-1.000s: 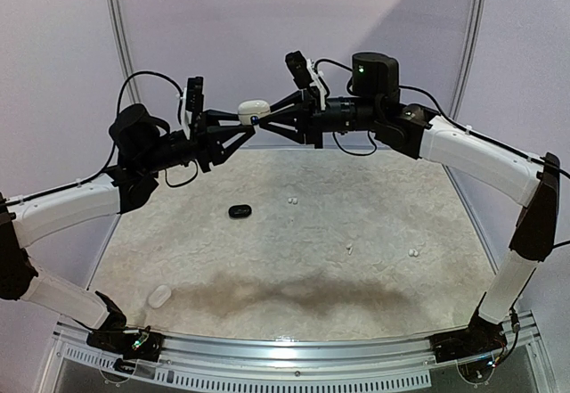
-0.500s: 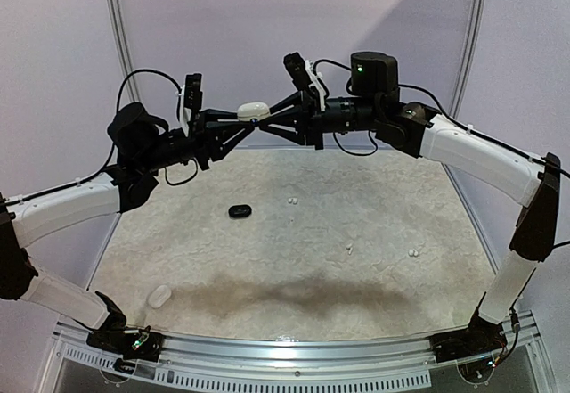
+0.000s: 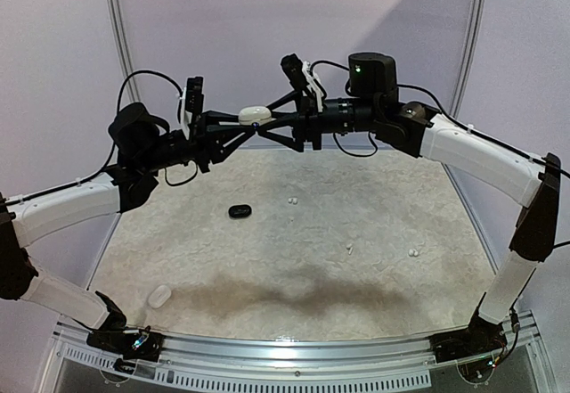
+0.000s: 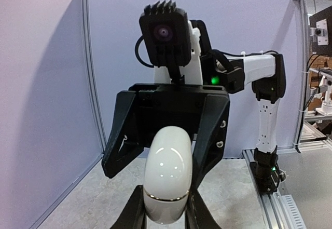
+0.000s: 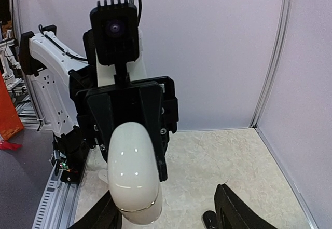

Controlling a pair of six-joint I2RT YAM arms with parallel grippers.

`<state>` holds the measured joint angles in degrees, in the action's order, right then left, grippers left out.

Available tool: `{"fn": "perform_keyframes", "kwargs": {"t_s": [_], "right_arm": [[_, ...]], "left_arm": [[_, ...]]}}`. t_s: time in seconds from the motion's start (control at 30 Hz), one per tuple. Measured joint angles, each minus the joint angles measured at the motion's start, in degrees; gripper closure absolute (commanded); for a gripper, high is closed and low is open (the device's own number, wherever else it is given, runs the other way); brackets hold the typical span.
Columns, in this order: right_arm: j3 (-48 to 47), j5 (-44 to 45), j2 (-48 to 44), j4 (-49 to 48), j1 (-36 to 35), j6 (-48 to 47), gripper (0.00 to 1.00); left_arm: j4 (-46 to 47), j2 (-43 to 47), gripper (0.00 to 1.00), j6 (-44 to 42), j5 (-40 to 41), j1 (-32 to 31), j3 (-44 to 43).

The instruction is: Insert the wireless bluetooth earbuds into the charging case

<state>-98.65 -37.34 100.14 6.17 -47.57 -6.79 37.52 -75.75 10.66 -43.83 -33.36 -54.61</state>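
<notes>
Clamping the charging case (image 4: 167,177), the left claw (image 4: 166,216) should hold level; the right claw (image 5: 171,203), jaws released, should back straight off the case.

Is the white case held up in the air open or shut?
Shut. The white case shows only a thin closed seam in both wrist views; no lid is lifted.

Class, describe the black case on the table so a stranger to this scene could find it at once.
Look at the pale speckled table top. Left of its middle lies a small black oval case. It is the only dark thing lying there: the tiny buds to its right and the case near the front-left corner are white.
</notes>
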Motion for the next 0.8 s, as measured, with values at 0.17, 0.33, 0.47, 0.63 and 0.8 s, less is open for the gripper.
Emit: {"fn": "perform_keyframes", "kwargs": {"t_s": [0.17,0.33,0.47,0.63,0.8], "right_arm": [[-0.87,0.17,0.00,0.81,-0.07,-0.20,0.38],[-2.40,0.35,0.17,1.77,-0.07,-0.13,0.40],[-4.17,1.11,0.59,2.93,-0.07,0.04,0.42],[-5.33,2.78,1.09,3.78,-0.07,0.07,0.42],[-5.84,3.76,1.62,4.63,-0.09,0.28,0.43]], "left_arm": [[-2.08,0.00,1.00,-4.31,-0.48,-0.09,0.00],[-3.82,0.00,1.00,-7.89,-0.87,-0.11,-0.02],[-5.97,0.00,1.00,-11.61,-1.33,-0.13,-0.02],[-7.98,0.00,1.00,-14.43,-1.84,-0.17,-0.02],[-9.27,0.00,1.00,-14.40,-1.86,-0.17,-0.02]]}}
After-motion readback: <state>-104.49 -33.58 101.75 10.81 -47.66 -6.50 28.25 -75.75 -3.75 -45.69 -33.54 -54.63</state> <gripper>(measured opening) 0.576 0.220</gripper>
